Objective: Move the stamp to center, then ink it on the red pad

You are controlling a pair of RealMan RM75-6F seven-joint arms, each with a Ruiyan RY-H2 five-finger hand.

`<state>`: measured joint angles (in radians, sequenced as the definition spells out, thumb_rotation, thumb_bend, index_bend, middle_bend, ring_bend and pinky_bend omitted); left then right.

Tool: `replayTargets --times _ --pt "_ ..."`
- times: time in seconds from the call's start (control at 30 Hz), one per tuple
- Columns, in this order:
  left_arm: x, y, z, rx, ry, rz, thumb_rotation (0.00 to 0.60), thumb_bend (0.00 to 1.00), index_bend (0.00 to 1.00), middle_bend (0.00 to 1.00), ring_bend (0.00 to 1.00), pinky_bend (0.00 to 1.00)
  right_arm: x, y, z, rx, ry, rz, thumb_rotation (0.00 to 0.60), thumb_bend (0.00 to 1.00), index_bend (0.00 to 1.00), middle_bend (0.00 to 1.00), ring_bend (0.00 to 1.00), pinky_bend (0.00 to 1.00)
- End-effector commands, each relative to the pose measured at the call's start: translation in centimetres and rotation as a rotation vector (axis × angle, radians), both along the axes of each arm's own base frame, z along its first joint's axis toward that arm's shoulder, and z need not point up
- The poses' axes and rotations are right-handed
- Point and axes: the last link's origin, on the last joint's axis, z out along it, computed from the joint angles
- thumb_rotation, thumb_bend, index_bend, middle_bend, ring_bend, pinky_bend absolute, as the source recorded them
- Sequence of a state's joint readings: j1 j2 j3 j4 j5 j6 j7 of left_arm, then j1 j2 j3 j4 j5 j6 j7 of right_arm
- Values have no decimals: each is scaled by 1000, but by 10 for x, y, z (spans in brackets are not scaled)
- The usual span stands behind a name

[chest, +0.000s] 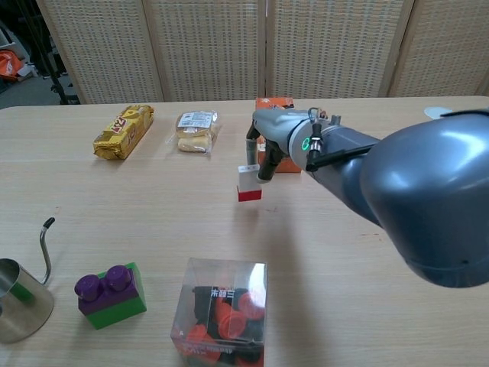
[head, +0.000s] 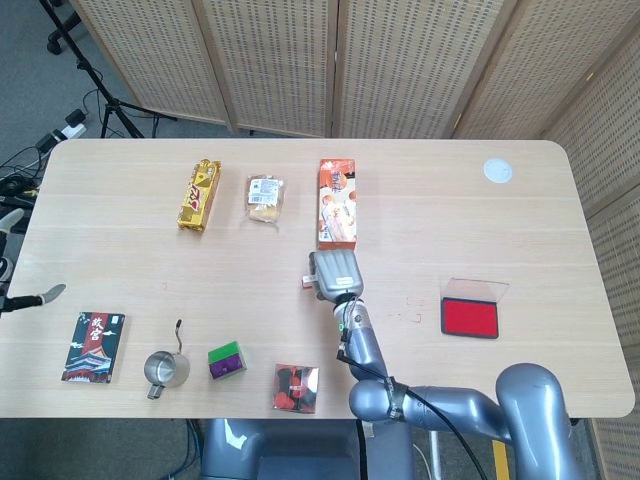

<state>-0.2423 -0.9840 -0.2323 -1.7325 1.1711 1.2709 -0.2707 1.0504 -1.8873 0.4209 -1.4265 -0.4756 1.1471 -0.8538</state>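
Note:
The stamp (chest: 248,183), a small white block with a red base, hangs just above the table near its middle. My right hand (chest: 267,145) pinches its top from the right. From the head view the right hand (head: 335,273) covers most of the stamp (head: 303,281), which peeks out at its left. The red ink pad (head: 469,318), lid open behind it, lies on the table far to the right. At the left edge, fingertips of my left hand (head: 32,296) poke in, spread, holding nothing.
An orange snack box (head: 337,203) lies just behind the right hand. A bread packet (head: 265,198) and a yellow bar (head: 199,195) sit further back left. A clear box (chest: 221,313), purple-green brick (chest: 111,295), metal pitcher (chest: 21,301) and card pack (head: 93,346) line the front.

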Motion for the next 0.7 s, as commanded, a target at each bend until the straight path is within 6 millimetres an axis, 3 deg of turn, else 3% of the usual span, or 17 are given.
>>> replayTargets --times 0.03,0.2,0.37,0.7 --pt "1 0 -1 -4 3 -2 600 0 0 0 0 0 -5 5 31 -12 -27 28 600 543 587 992 1000 1000" --pt "4 -2 -6 -14 16 -11 600 0 0 0 0 0 -33 16 77 -23 -39 32 600 558 587 992 1000 1000" --pt "6 -3 -11 -24 32 -18 600 0 0 0 0 0 -84 36 116 -33 -30 -18 600 569 591 992 1000 1000" --pt "11 -5 -19 -38 59 -25 600 0 0 0 0 0 -185 66 151 -47 7 -155 600 598 593 992 1000 1000"
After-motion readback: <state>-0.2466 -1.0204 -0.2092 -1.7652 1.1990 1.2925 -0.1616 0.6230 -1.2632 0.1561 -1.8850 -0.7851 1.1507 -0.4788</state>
